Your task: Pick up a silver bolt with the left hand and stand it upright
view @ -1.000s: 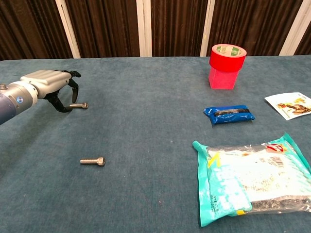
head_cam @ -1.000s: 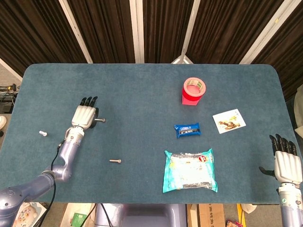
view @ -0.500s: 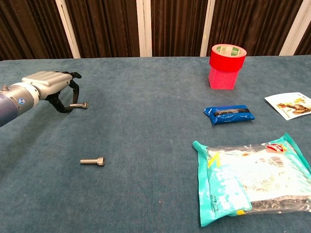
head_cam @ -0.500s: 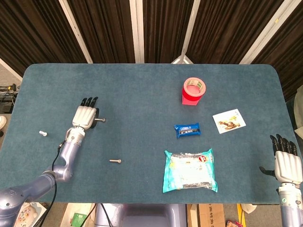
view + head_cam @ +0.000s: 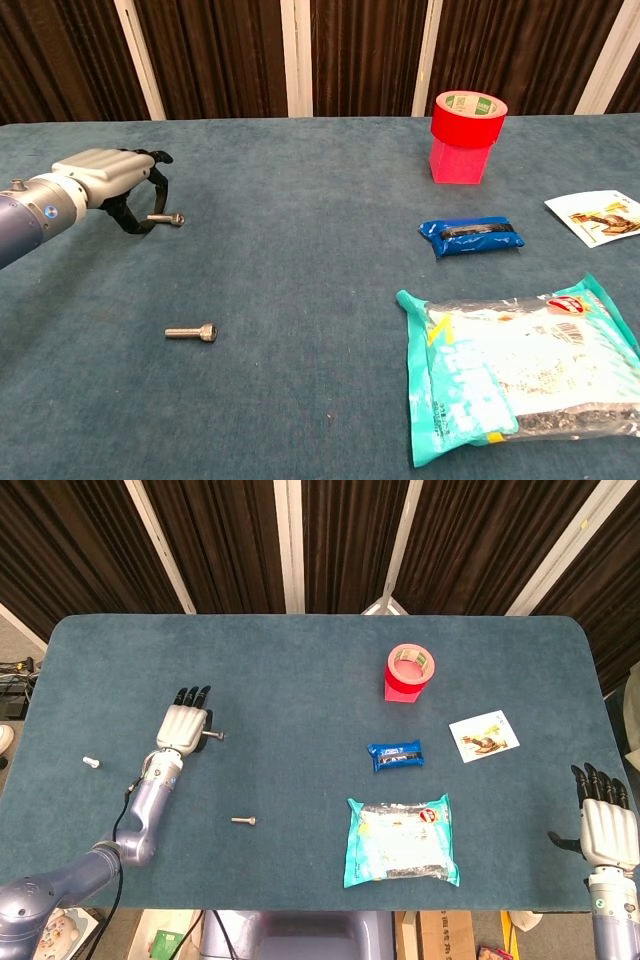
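a: where is the small silver metal bolt?

b: it lies flat on the blue-green cloth table, under the curled fingers of the left hand. the fingers sit around it, but it is hard to tell if they pinch it (the head sticks out to the side).

a: and the right hand?

b: it hovers at the table's edge, fingers straight and a little apart, holding nothing. a second silver bolt lies flat nearer the front.
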`<state>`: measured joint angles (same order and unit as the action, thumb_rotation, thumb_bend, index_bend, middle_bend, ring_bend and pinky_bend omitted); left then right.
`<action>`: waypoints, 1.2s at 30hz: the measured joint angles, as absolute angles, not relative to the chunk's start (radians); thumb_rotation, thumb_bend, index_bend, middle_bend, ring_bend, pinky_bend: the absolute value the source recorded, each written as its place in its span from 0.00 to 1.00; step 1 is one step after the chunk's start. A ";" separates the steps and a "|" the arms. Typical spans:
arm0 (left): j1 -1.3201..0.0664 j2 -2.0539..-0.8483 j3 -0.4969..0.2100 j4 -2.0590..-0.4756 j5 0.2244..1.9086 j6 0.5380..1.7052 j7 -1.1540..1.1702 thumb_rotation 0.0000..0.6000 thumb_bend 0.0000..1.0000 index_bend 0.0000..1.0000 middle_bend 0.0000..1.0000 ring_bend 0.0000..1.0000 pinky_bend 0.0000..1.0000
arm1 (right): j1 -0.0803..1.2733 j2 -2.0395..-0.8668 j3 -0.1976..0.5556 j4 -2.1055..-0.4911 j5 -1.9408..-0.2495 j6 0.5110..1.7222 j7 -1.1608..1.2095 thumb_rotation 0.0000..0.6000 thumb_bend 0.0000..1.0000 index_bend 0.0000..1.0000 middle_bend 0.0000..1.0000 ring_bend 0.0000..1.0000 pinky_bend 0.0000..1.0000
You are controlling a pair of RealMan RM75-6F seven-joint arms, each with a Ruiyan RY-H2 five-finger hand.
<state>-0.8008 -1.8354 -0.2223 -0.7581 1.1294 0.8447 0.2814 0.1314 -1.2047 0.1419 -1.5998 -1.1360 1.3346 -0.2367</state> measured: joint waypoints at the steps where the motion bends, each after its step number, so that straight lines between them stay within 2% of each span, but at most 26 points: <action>1: -0.801 -1.835 -0.223 -0.757 1.130 0.846 0.282 1.00 0.48 0.55 0.02 0.00 0.00 | 0.131 -1.205 0.142 -1.600 -1.137 1.335 -0.237 1.00 0.00 0.07 0.00 0.00 0.00; 10: -0.802 -1.819 -0.220 -0.768 1.159 0.887 0.298 1.00 0.48 0.56 0.02 0.00 0.00 | 0.132 -1.205 0.139 -1.603 -1.142 1.333 -0.234 1.00 0.00 0.07 0.00 0.00 0.00; 21: -0.810 -1.791 -0.162 -0.778 1.248 0.949 0.421 1.00 0.48 0.56 0.02 0.00 0.00 | 0.134 -1.206 0.136 -1.604 -1.144 1.326 -0.231 1.00 0.00 0.07 0.00 0.00 0.00; 36: -0.821 -1.751 -0.179 -0.865 1.224 0.961 0.569 1.00 0.48 0.56 0.02 0.00 0.00 | 0.134 -1.205 0.138 -1.603 -1.140 1.324 -0.228 1.00 0.00 0.08 0.00 0.00 0.00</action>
<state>-0.8208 -1.7511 -0.1795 -0.8646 1.2241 0.9613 0.5693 0.1340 -1.2050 0.1380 -1.6033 -1.1396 1.3240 -0.2278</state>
